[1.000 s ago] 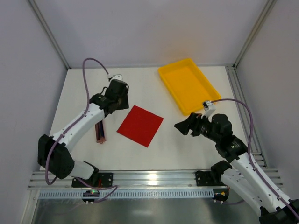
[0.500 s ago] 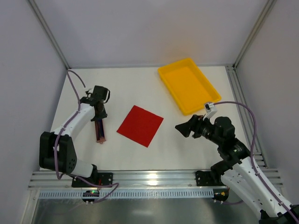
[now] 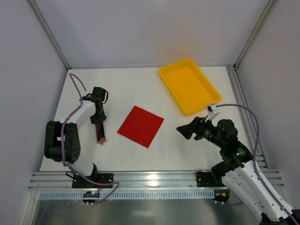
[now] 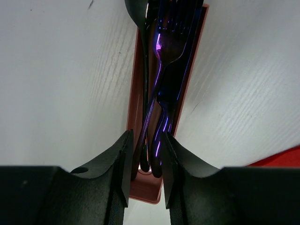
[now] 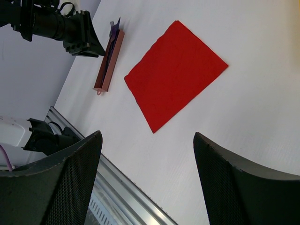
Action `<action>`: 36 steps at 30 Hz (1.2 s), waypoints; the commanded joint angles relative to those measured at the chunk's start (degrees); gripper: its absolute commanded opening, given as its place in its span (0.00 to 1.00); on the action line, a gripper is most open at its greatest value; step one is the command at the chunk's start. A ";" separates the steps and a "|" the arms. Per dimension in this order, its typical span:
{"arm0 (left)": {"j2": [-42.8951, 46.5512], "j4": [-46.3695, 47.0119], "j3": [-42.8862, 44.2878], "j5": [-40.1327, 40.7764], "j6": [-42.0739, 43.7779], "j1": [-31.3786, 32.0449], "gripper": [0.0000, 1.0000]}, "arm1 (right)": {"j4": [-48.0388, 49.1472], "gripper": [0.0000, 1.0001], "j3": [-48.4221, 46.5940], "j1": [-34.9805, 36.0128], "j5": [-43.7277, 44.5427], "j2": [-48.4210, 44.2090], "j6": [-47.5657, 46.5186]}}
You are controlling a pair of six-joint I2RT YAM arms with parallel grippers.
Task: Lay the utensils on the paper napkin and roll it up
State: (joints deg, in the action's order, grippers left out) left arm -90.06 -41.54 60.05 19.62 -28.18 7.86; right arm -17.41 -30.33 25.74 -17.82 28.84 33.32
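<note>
The utensils, a dark spoon, a blue-purple fork (image 4: 164, 51) and a third one, lie side by side in a narrow brownish-red holder (image 4: 146, 192) at the table's left (image 3: 100, 133). My left gripper (image 4: 146, 140) points down over the holder's far end (image 3: 99, 120), its jaws drawn in narrowly around the three handle ends. The paper napkin (image 3: 140, 125) lies flat, rotated like a diamond, right of the holder; it also shows in the right wrist view (image 5: 176, 72). My right gripper (image 5: 146, 136) hangs open and empty above the table, right of the napkin (image 3: 183, 128).
A yellow tray (image 3: 173, 93) stands at the back right. Grey walls close the left, back and right sides. A metal rail (image 3: 150, 179) runs along the near edge.
My left arm swung left from beside the napkin to the holder and came down over the utensil handles. The right gripper barely shifted.
</note>
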 commanded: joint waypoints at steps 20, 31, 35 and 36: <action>-8.55 2.60 0.15 1.92 0.32 -0.12 0.24 | -2.02 0.79 -1.23 0.19 0.86 -2.56 -1.33; -7.59 0.67 1.73 2.09 1.11 0.05 0.00 | -3.16 0.79 -1.67 0.10 1.12 -3.18 -1.15; -6.53 -2.92 4.37 2.97 2.08 0.14 0.00 | -3.16 0.79 -1.75 0.10 1.04 -2.74 -1.07; -6.44 -4.24 5.42 2.80 2.43 0.31 0.00 | -3.07 0.79 -1.67 0.19 1.04 -2.74 -1.07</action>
State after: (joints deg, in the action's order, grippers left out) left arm -98.85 -42.54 61.91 21.43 -26.57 7.90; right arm -21.19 -30.33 25.74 -17.45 26.24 32.88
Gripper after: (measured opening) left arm 0.028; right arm 0.793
